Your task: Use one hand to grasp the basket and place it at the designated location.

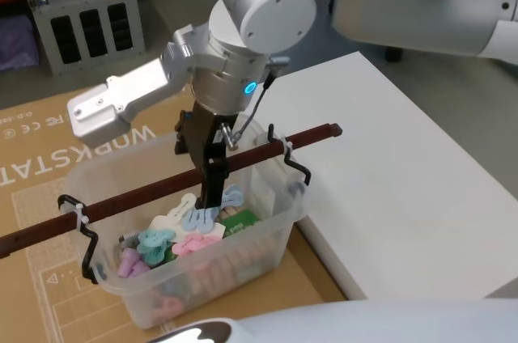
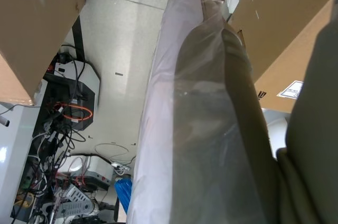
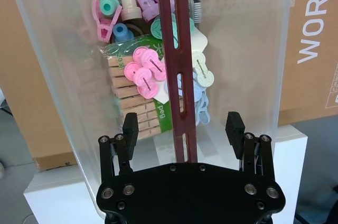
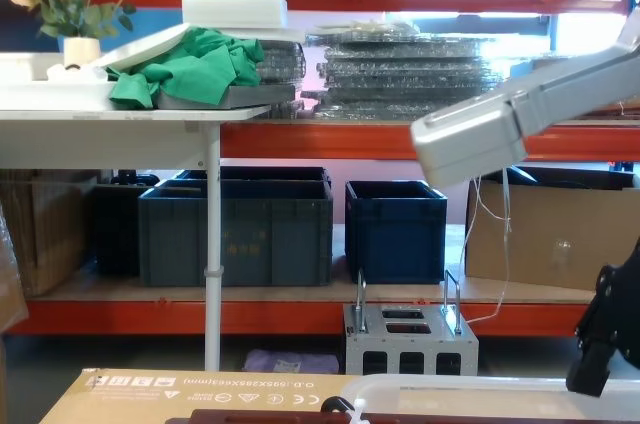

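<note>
One basket point(image 1: 259, 258) on cardboard point(image 1: 48, 157), beside white table point(image 1: 388, 165)

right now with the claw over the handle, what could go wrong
1. The open right claw straddles the dark red handle bar; a shallow or off-centre close could let the clear basket tilt and spill its clothes pegs.
2. The bar's black wire hooks might slip under load.
3. Its overhanging ends could catch the white table.

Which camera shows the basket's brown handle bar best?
The head view: the handle bar runs whole across the basket. The right wrist view shows a stretch between the right gripper's open fingers; the chest view, a sliver.
</note>
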Controlling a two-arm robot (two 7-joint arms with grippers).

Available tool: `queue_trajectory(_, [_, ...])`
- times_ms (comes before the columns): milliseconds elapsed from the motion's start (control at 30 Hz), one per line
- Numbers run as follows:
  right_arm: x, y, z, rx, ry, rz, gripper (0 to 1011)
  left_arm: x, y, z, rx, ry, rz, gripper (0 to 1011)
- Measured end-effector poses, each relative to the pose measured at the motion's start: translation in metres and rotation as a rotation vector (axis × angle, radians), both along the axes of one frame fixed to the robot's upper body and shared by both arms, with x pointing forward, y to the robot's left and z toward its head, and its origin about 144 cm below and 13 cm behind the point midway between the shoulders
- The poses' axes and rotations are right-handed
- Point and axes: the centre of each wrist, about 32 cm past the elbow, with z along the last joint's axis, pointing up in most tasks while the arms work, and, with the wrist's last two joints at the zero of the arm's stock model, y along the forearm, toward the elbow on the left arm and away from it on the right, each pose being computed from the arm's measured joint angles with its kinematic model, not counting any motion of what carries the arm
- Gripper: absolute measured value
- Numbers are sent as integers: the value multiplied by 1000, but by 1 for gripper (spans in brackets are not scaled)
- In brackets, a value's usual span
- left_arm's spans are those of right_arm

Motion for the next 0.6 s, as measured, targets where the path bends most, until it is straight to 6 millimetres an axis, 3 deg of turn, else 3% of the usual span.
queue_trajectory(267, [5,11,-21,-36,14,-12,1001,0,0,0,0,0,0,0])
queue_trajectory(600, [8,15,-29,-50,16,-20,1001,0,0,0,0,0,0,0])
